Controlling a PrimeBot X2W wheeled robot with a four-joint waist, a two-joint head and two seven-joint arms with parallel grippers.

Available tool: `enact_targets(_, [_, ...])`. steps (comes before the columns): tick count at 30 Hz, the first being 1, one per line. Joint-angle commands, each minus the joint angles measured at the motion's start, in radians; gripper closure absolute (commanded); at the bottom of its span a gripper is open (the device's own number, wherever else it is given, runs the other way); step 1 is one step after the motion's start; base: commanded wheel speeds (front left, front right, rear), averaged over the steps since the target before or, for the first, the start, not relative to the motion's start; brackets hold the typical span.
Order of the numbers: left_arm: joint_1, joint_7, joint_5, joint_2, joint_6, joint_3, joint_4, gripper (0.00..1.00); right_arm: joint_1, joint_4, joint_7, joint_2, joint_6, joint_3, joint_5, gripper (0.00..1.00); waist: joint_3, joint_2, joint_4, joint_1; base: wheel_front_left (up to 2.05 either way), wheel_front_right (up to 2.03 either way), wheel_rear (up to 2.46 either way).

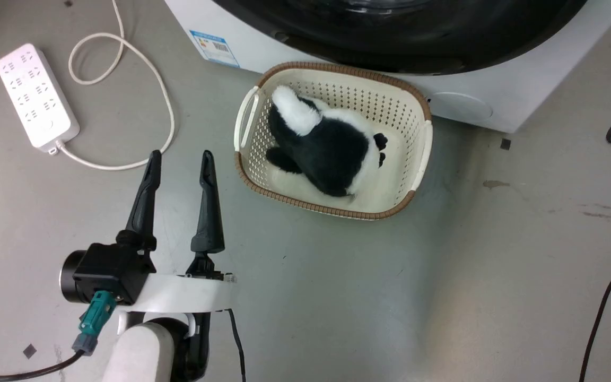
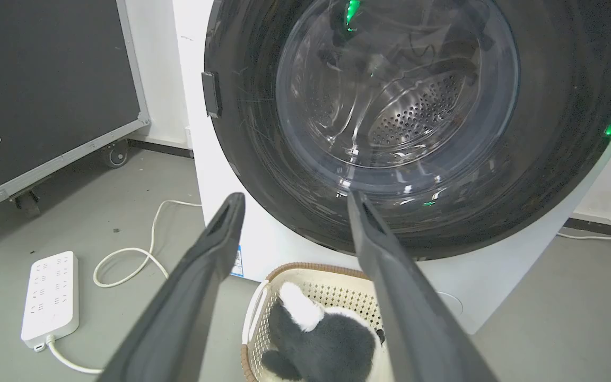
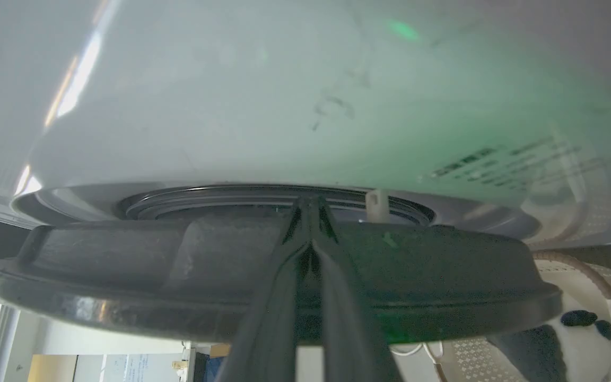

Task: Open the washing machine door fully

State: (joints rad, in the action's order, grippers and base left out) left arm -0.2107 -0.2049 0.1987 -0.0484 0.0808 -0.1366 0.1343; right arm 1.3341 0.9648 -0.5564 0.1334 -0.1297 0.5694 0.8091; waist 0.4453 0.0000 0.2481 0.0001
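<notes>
Two long dark fingers of the left gripper stand well apart, holding nothing, above the grey floor. They point toward the washing machine and are well short of it.

In the left wrist view, the washing machine door is a large glossy black disc, nearly as wide as the white machine. The clear glass bowl at its centre shows the perforated steel drum behind it.

In the right wrist view, the right gripper has its fingers pressed together with nothing seen between them. They lie across the door's dark rim, and their tips reach the narrow gap between the door's back and the machine's white front. The door stands only a little off the machine here, far from fully open.

On the floor just in front of the machine sits a cream plastic basket with a brown woven rim. A black and white panda plush lies inside it.

To the robot's left, a white power strip rests on the floor with its cord looping nearby. A black wheeled case stands beyond it, beside the machine.
</notes>
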Motion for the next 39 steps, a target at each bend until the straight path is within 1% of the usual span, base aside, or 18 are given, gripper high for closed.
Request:
enact_targets(1, [-0.019, -0.012, 0.008, -0.001, 0.009, -0.006, 0.007, 0.00, 0.041, 0.035, -0.020, 0.006, -0.001, 0.012, 0.020, 1.00, 0.008, 0.0000, 0.004, -0.0001, 0.00, 0.00, 0.00])
enact_targets(9, [-0.038, -0.029, 0.022, -0.002, 0.016, -0.015, 0.011, 0.00, 0.092, 0.148, -0.125, 0.025, -0.001, 0.051, 0.060, 1.00, 0.022, 0.0000, 0.013, -0.0001, 0.00, 0.00, 0.00])
enact_targets(14, [-0.031, -0.039, 0.056, -0.002, 0.020, -0.011, 0.008, 0.00, 0.055, 0.192, -0.178, 0.024, -0.001, 0.077, 0.095, 1.00, -0.024, 0.0000, 0.014, -0.0001, 0.00, 0.00, 0.00])
enact_targets(20, [-0.015, -0.052, 0.048, -0.002, 0.008, -0.014, -0.018, 0.00, -0.033, 0.188, -0.251, -0.021, -0.001, 0.103, 0.151, 1.00, -0.103, 0.0000, 0.005, -0.0001, 0.00, 0.00, 0.00])
enact_targets(21, [-0.005, -0.057, 0.044, -0.002, 0.000, -0.015, -0.028, 0.00, -0.079, 0.175, -0.289, -0.053, -0.001, 0.098, 0.168, 1.00, -0.138, 0.0000, 0.000, -0.0001, 0.00, 0.00, 0.00])
enact_targets(22, [0.001, -0.057, 0.041, -0.002, -0.002, -0.013, -0.031, 0.00, -0.102, 0.168, -0.298, -0.062, -0.001, 0.094, 0.170, 1.00, -0.151, 0.0000, -0.003, -0.0001, 0.00, 0.00, 0.00])
enact_targets(25, [0.014, -0.057, 0.037, -0.002, -0.006, -0.011, -0.041, 0.00, -0.147, 0.158, -0.318, -0.074, -0.001, 0.080, 0.173, 1.00, -0.179, 0.0000, -0.007, -0.0001, 0.00, 0.00, 0.00])
enact_targets(26, [0.029, -0.057, 0.034, -0.002, -0.009, -0.010, -0.051, 0.00, -0.195, 0.155, -0.336, -0.081, -0.001, 0.067, 0.182, 1.00, -0.207, 0.0000, -0.010, -0.0001, 0.00, 0.00, 0.00])
enact_targets(27, [0.029, -0.057, 0.034, -0.002, -0.009, -0.010, -0.051, 0.00, -0.195, 0.155, -0.336, -0.081, -0.001, 0.067, 0.182, 1.00, -0.207, 0.0000, -0.010, -0.0001, 0.00, 0.00, 0.00])
enact_targets(29, [0.055, -0.057, 0.031, -0.002, -0.017, -0.013, -0.064, 0.00, -0.252, 0.180, -0.378, -0.082, -0.001, 0.004, 0.222, 1.00, -0.246, 0.0000, -0.010, -0.0001, 0.00, 0.00, 0.00])
enact_targets(30, [0.055, -0.057, 0.031, -0.002, -0.017, -0.013, -0.064, 0.00, -0.252, 0.180, -0.378, -0.082, -0.001, 0.004, 0.222, 1.00, -0.246, 0.0000, -0.010, -0.0001, 0.00, 0.00, 0.00])
enact_targets(31, [0.069, -0.057, 0.028, -0.002, -0.023, -0.015, -0.071, 0.00, -0.276, 0.201, -0.388, -0.083, -0.001, -0.039, 0.275, 1.00, -0.265, 0.0000, -0.009, -0.0001, 0.00, 0.00, 0.00])
enact_targets(32, [0.069, -0.057, 0.028, -0.002, -0.023, -0.015, -0.071, 0.00, -0.276, 0.201, -0.388, -0.083, -0.001, -0.039, 0.275, 1.00, -0.265, 0.0000, -0.009, -0.0001, 0.00, 0.00, 0.00])
enact_targets(36, [0.094, -0.057, 0.038, -0.002, -0.029, -0.023, -0.089, 0.00, -0.311, 0.226, -0.405, -0.083, -0.001, -0.145, 0.407, 1.00, -0.293, 0.0000, -0.004, -0.0001, 0.00, 0.00, 0.00])
enact_targets(39, [0.107, -0.057, 0.044, -0.002, -0.028, -0.032, -0.100, 0.00, -0.339, 0.234, -0.427, -0.083, -0.001, -0.252, 0.518, 1.00, -0.304, 0.0000, -0.001, -0.0001, 0.00, 0.00, 0.00])
